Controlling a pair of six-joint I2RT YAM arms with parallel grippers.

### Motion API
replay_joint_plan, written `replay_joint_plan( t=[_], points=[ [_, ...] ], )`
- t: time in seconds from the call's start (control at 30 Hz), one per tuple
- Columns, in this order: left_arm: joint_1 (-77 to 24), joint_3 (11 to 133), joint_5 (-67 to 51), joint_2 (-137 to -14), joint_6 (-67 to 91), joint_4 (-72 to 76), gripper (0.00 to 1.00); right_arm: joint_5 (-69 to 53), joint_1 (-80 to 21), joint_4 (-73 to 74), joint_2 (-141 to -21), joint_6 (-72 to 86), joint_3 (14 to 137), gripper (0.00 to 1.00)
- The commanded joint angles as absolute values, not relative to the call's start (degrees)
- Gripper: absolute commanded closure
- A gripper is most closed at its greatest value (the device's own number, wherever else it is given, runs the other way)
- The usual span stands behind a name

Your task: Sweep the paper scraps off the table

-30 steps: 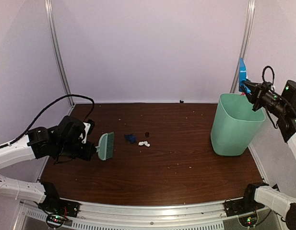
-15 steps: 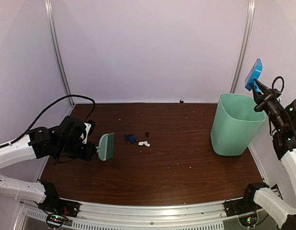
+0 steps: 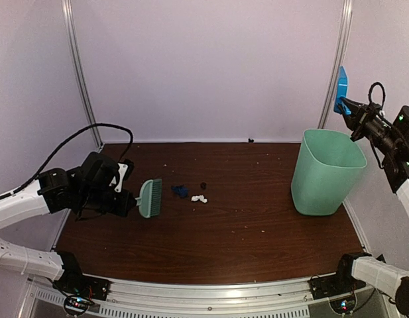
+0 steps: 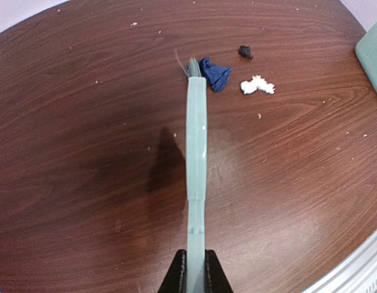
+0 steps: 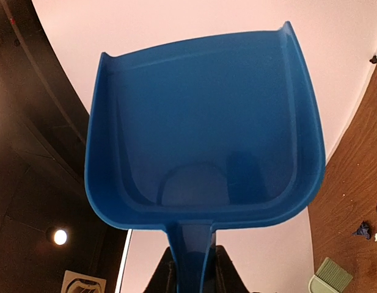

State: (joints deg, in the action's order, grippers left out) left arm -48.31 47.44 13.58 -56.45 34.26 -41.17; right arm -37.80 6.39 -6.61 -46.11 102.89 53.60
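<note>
Three paper scraps lie mid-table: a dark blue wad [image 3: 180, 191] [image 4: 214, 72], a small black one [image 3: 203, 185] [image 4: 244, 52] and a white one [image 3: 199, 198] [image 4: 257, 86]. My left gripper [image 3: 129, 204] [image 4: 196, 268] is shut on the handle of the mint-green hand brush [image 3: 150, 198] [image 4: 196, 140], whose bristle end is beside the blue wad. My right gripper [image 3: 354, 110] [image 5: 194, 268] is shut on the handle of the blue dustpan [image 3: 341, 87] [image 5: 203, 128], held high above the bin at the far right. The pan looks empty.
A mint-green bin [image 3: 323, 171] stands on the table [image 3: 257, 232] at the right, below the dustpan. Tiny crumbs dot the wood. White walls and metal posts enclose the back and sides. A silver rail [image 3: 211, 291] runs along the near edge.
My right arm has swung the dustpan up and around above the bin. My left arm has moved the brush slightly right, toward the blue wad.
</note>
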Motion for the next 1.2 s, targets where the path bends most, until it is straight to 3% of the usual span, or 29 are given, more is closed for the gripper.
replay_joint_plan(
  t=[0.0,0.23,0.7,0.9,1.17],
  points=[
    [-47.57,57.36,10.42,-60.45,33.90,-37.30,1.00,-43.56,6.61,9.29,-49.93,86.17,63.27,1.00],
    [-45.80,73.49,2.63,-76.11,34.17,-36.23,1.00,-44.54,5.63,21.87,-53.27,74.55,70.62,1.00],
    [-38.12,100.30,-16.84,-110.20,46.37,-32.98,1.00,-41.17,1.07,33.24,-51.15,66.81,72.82,1.00],
    [-35.28,102.70,-19.46,-118.30,55.08,-31.73,1.00,-40.49,0.12,35.64,-50.40,66.16,72.50,1.00],
    [-33.35,98.70,-20.47,-119.98,56.53,-33.47,1.00,-40.34,0.00,38.39,-49.60,64.78,70.56,1.00]
  ],
)
